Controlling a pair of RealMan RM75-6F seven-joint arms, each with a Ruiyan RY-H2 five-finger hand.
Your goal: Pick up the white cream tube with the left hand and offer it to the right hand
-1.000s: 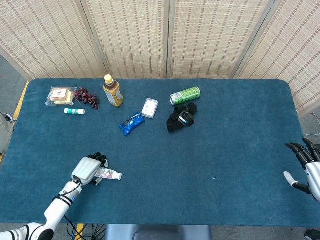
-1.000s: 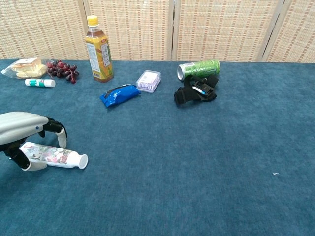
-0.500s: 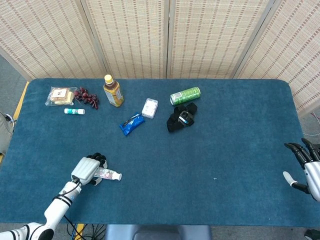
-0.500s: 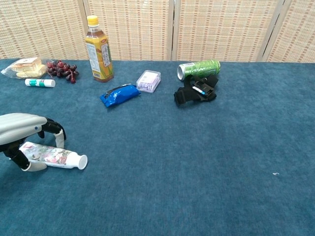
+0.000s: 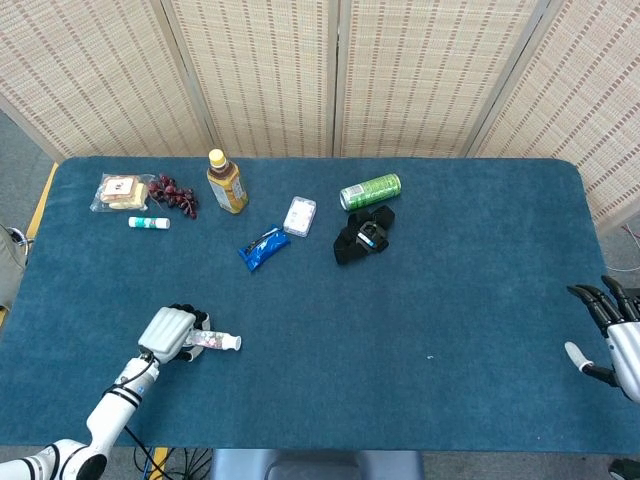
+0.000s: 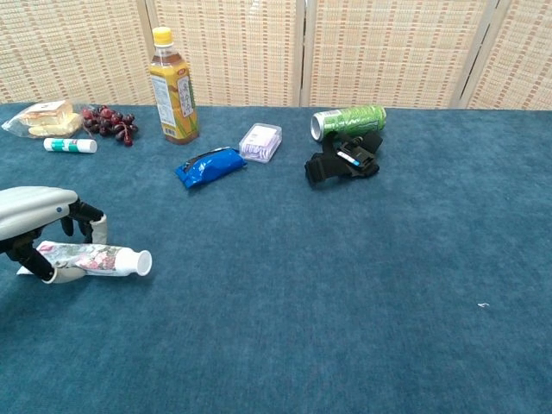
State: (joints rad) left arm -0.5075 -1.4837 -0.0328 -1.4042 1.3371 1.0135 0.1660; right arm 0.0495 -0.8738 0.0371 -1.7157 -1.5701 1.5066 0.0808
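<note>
Near the front-left of the table (image 5: 450,300), white cream tube (image 6: 99,259) lies roughly horizontal, cap end pointing right. Left hand (image 6: 39,228) is over its tail end, fingers curled around it, grasping it. Chest view suggests the tube is lifted slightly off the cloth, but can't confirm.

Right hand (image 5: 612,335) sits at the far right table edge, well apart from the tube, fingers spread, holding nothing. It's out of the chest view.

Rest of the items are along the back half. Blue snack packet (image 5: 263,248) is mid-left, with a small white box (image 5: 299,215) just beside it to the upper right. Green can (image 5: 370,191) lies on its side, black strap bundle (image 5: 363,235) just in front of it, looks touching in the chest view. Orange drink bottle (image 5: 226,183) stands upright, yellow cap. Left of it: grapes (image 5: 173,194), bagged sandwich (image 5: 121,191) touching the grapes, and a small white-green stick (image 5: 149,222) lying in front of both. Wicker screen panels (image 5: 330,70) stand behind the table.
</note>
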